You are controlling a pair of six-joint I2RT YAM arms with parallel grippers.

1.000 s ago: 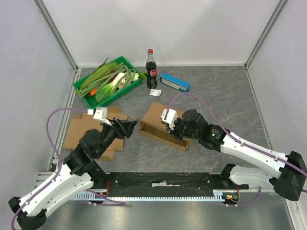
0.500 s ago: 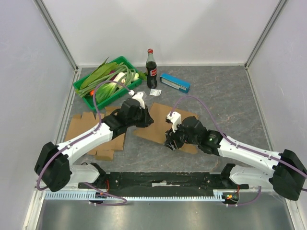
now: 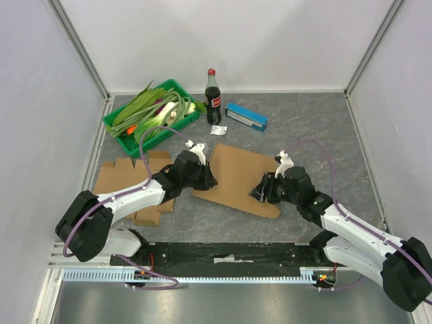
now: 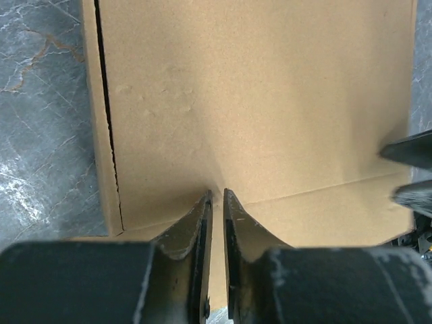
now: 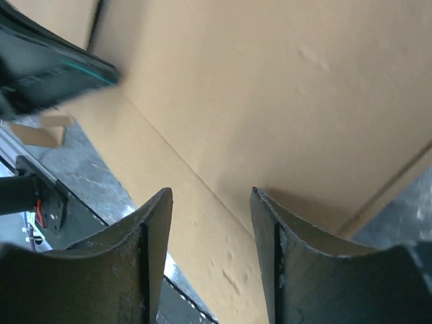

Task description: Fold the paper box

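Note:
The paper box (image 3: 236, 169) stands folded up, with its lid down, in the middle of the table. My left gripper (image 3: 208, 181) is at its left edge. In the left wrist view its jaws (image 4: 217, 194) stand almost together, with nothing between them, at the lid's front crease. My right gripper (image 3: 260, 192) is over the box's near right part. In the right wrist view it (image 5: 210, 192) stands open just above the cardboard (image 5: 270, 88), with nothing between its fingers. Its fingertips (image 4: 409, 152) show at the right edge of the left wrist view.
A green tray (image 3: 119, 132) of leafy vegetables stands at the back left. A cola bottle (image 3: 213, 98) and a blue packet (image 3: 246, 116) are behind the box, with a small paper tag (image 3: 217, 130) near them. Flat cardboard (image 3: 115, 179) lies at the left.
The box has gone from open, with its lid raised, to having its lid down. My left gripper swung in to its left edge and closed there. My right gripper opened and drew back to the right.

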